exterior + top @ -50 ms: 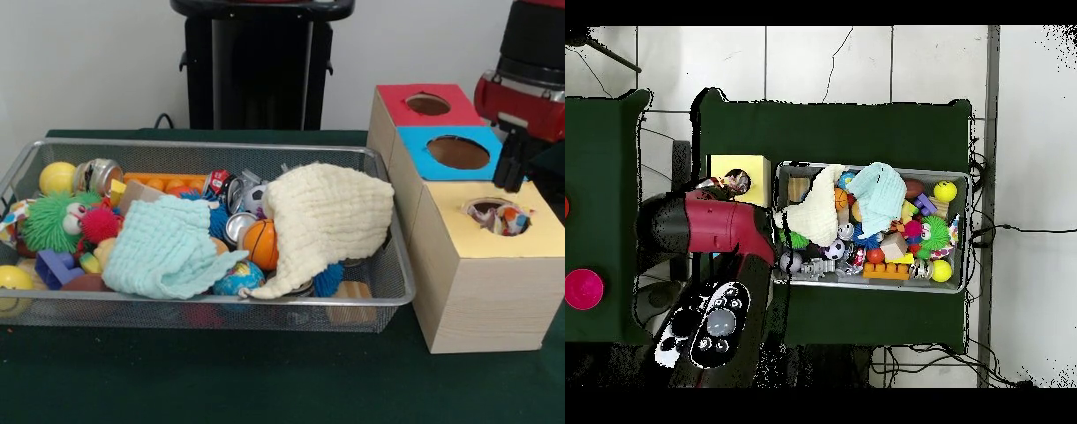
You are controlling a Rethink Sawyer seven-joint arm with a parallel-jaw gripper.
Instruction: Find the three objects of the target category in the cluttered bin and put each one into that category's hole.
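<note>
At the front of the table stood a wire mesh bin on dark green cloth, packed with clutter. Nearest its front rim lay a pale mint cloth and a globe-printed ball, with a blue block and a yellow ball toward the left end. A cream cloth was draped over the right half of the pile, and a small basketball sat tucked against its edge. Behind these were a green fuzzy toy, a red spiky ball, metal cans, a little soccer ball and an orange tray-like piece along the back wall.

Right of the bin stood three wooden boxes in a row. The nearest, the yellow-topped box, showed colourful items inside its hole. Behind it came the blue-topped box, then the red-topped box, both with round holes.

Over the blue and yellow boxes hung the gripper beneath the red and black arm. Its fingers were closed, and nothing was visibly held. From overhead, the arm covered most of the boxes, leaving only the yellow one exposed.
</note>
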